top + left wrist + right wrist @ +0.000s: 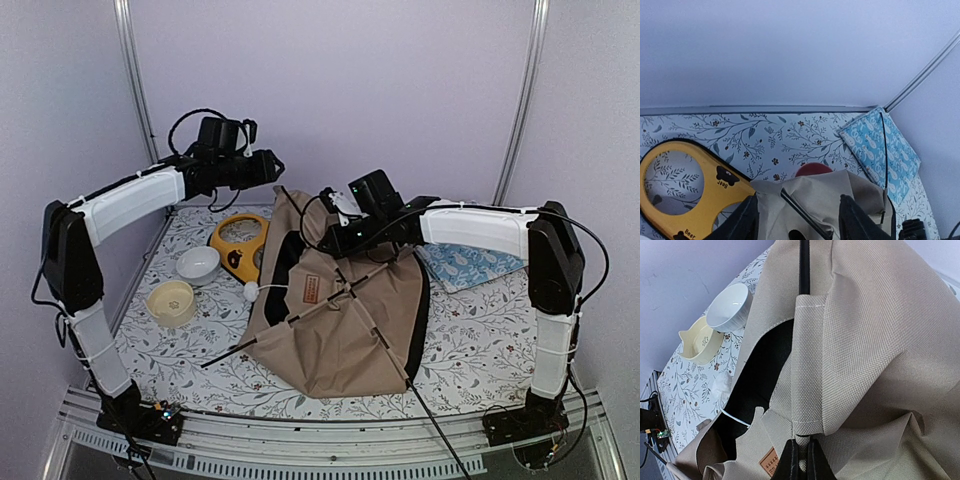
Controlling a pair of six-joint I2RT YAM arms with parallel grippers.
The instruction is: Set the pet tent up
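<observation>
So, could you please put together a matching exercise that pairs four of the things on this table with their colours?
Things:
1. pet tent
2. feeder frame
3. cushion
4. bowl beside the feeder frame

Colours:
A. yellow
B. white
C. tan
D. blue patterned

Pairs: 1-C, 2-A, 3-D, 4-B.

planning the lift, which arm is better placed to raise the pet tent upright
Right, probably: the right gripper is shut on the pet tent at its pole sleeve. The left gripper hangs open over the tent's far edge, holding nothing.
</observation>
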